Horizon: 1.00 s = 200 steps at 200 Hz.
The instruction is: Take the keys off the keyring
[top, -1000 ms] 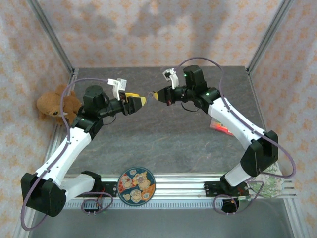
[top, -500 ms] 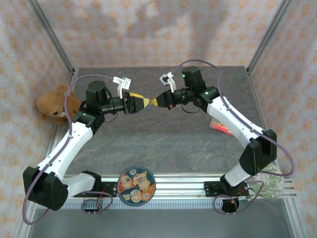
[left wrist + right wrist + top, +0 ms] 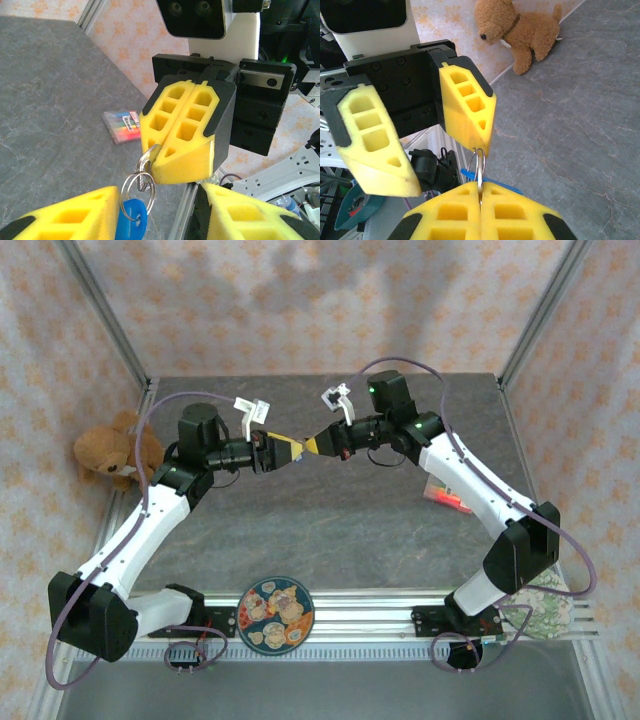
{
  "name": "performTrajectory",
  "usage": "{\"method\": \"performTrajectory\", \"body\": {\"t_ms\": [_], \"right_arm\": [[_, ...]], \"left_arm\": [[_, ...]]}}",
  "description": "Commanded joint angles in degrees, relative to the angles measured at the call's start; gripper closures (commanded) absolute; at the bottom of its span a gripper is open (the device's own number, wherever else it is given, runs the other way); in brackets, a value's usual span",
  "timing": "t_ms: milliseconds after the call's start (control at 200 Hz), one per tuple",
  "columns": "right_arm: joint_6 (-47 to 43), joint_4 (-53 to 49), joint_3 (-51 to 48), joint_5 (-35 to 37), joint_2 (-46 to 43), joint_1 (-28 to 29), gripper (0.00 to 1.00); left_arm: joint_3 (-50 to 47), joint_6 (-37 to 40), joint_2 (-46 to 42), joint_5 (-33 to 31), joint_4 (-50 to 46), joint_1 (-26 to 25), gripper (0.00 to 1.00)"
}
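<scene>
Blue keyring (image 3: 131,220) hangs inside parted left end effector (image 3: 440,165); right end effector (image 3: 156,153) pinches key (image 3: 145,159), apparently.

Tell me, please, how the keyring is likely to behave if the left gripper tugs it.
Probably floppy: the keyring dangles from the key clamped in the right gripper, so it may swing. It seems light, and its metal looks thin and smooth, so it could slip from the left gripper.
</scene>
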Motion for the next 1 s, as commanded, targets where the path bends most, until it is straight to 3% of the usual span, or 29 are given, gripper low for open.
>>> {"method": "performTrajectory", "body": {"t_ms": [0,235,536,621,996], "right_arm": [[-1.3,-0.7,2.4,-1.9,0.2,0.5,1.00],[-3.0,-3.0,3.4,-2.5,0.6,1.0,1.00],[-3.4,-3.2,3.4,-0.4,0.3,1.0,1.00],[-3.1,-2.3,3.0,0.3,-0.1,1.0,1.00],[6.6,18.5,-9.6,7.7,-8.3,1.0,1.00]], "left_arm": [[1.7,0.9,0.4,1.4,0.4,-0.3,0.61],[1.8,-0.1,0.9,2.2,2.2,-0.3,0.67],[1.3,0.0,0.0,1.8,2.0,-0.4,0.95],[0.5,-1.1,-0.5,1.2,3.5,-0.3,0.98],[-5.3,-11.4,-4.5,-7.5,16.8,1.0,1.00]]}}
